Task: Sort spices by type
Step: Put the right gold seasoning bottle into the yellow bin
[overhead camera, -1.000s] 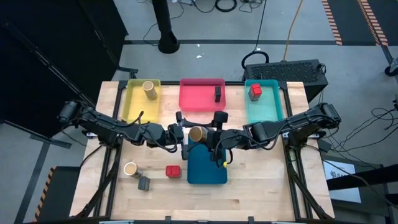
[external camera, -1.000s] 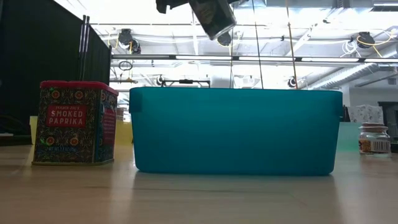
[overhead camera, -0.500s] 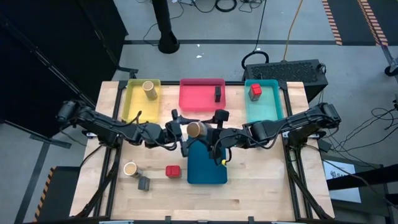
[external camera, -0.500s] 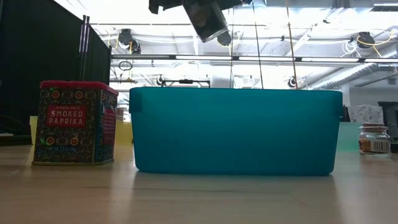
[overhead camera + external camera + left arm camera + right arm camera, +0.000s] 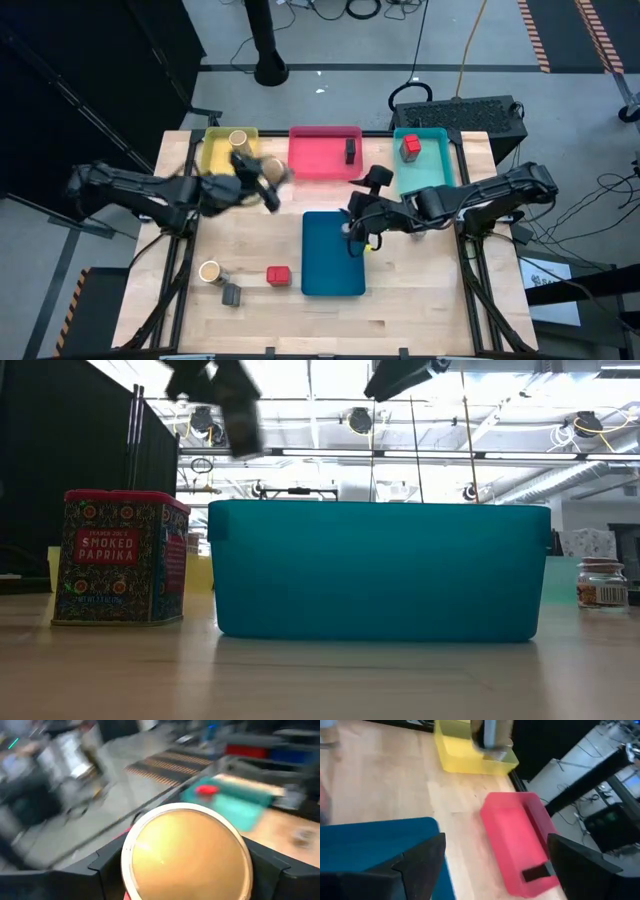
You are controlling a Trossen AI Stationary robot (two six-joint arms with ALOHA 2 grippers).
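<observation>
Your left pincer (image 5: 262, 183) sits left of centre in the overhead view, over the bare surface (image 5: 420, 290) just off the yellow tray's (image 5: 213, 160) lower right corner, clenched on a tan jar (image 5: 186, 852); from its wrist the jar's round tan end fills the frame between the two dark fingers. A second tan jar (image 5: 238, 139) stands at the top of the yellow tray.

At lower left of the overhead view a third tan jar (image 5: 209, 271), a dark grey box (image 5: 231, 295) and a red box (image 5: 278, 275) stand on open wood, near one another and short of the surface's lower edge. In the table-level view the red box (image 5: 120, 557) reads "SMOKED PAPRIKA"; smaller print above is not legible.

At top centre, the red tray (image 5: 318, 152) holds a black box (image 5: 350, 151) against its right wall. Below it lies the blue tray (image 5: 332, 270), with a strip of clear wood between the two.

Your right pincer (image 5: 353, 222) hovers at the blue tray's upper right corner, released, fingers spread wide with nothing between them.

At upper right, the teal tray (image 5: 425, 170) holds a red box (image 5: 410, 147). A small labelled jar (image 5: 602, 584) stands at the far right of the table-level view; its label is unreadable.
</observation>
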